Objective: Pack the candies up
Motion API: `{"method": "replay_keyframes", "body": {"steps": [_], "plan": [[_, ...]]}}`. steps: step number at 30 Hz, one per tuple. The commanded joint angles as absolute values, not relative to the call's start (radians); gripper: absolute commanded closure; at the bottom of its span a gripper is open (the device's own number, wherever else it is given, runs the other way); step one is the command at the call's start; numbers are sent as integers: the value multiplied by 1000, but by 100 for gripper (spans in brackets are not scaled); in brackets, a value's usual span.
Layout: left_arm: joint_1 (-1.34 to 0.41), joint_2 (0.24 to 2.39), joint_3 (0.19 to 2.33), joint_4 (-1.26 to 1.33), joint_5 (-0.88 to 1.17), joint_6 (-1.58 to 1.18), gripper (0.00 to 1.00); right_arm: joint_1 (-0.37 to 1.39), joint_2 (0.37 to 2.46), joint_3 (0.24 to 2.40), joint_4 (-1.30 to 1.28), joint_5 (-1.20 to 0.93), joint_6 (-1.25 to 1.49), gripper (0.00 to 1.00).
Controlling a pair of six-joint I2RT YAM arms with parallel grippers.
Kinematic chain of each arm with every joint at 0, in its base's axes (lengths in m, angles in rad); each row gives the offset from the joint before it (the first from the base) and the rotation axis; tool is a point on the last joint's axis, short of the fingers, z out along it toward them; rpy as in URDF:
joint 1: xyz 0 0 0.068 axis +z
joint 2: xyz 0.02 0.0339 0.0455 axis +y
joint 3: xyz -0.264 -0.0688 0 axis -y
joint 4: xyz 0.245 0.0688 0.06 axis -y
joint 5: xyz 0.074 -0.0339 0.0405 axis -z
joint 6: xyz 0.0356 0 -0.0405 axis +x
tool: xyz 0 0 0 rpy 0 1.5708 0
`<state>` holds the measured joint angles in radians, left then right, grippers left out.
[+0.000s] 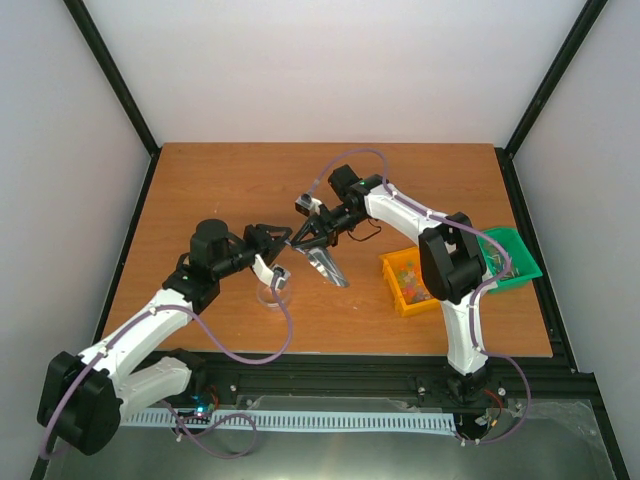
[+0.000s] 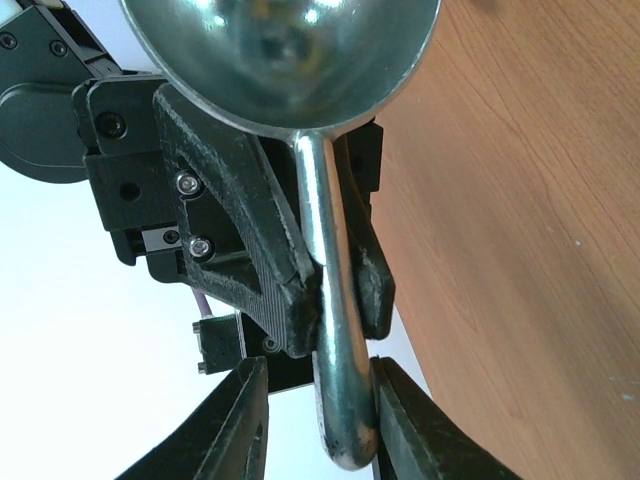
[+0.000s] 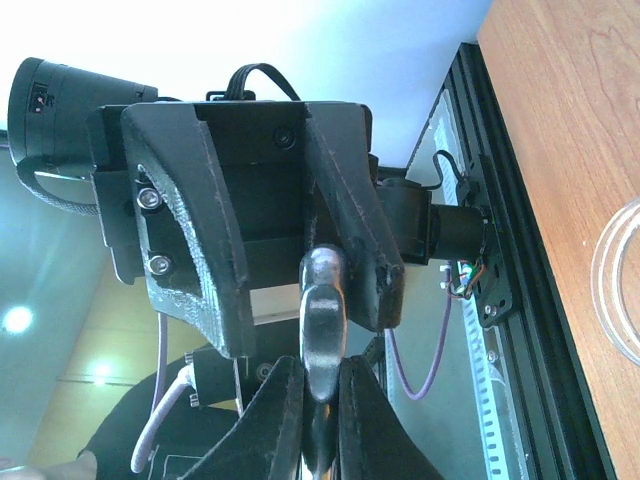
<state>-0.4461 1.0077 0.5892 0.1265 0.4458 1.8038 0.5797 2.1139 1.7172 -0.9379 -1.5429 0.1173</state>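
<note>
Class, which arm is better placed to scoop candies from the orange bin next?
Probably right: the right gripper is shut on the scoop and the orange bin of candies lies beside it; the left gripper is open.

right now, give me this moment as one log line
right gripper: shut on metal scoop handle | left gripper: open around handle end | candies: in orange bin

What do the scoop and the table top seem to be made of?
Scoop: polished metal, probably steel; its bowl mirrors the lights like chrome. Table top: wood or a wood-look laminate, matte; fine brown grain lines show, with no glare.
</note>
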Motion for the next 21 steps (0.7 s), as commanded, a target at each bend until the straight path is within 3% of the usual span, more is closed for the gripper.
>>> {"method": "replay_keyframes", "body": {"steps": [1, 10, 16, 18, 21], "plan": [[-459, 1020, 592, 168, 462, 1820, 71, 595, 2083, 1721, -927, -1694, 146, 97], [-459, 1035, 591, 178, 467, 1818, 81, 595, 2100, 1741, -920, -1694, 165, 97], [-459, 1037, 599, 167, 445, 1784, 98, 591, 2105, 1752, -887, -1694, 184, 95], [-459, 1031, 619, 119, 437, 1753, 99, 583, 2099, 1752, -847, -1690, 204, 78], [-459, 1019, 636, 54, 433, 1728, 99, 546, 2071, 1766, -787, -1583, 223, 38]]}}
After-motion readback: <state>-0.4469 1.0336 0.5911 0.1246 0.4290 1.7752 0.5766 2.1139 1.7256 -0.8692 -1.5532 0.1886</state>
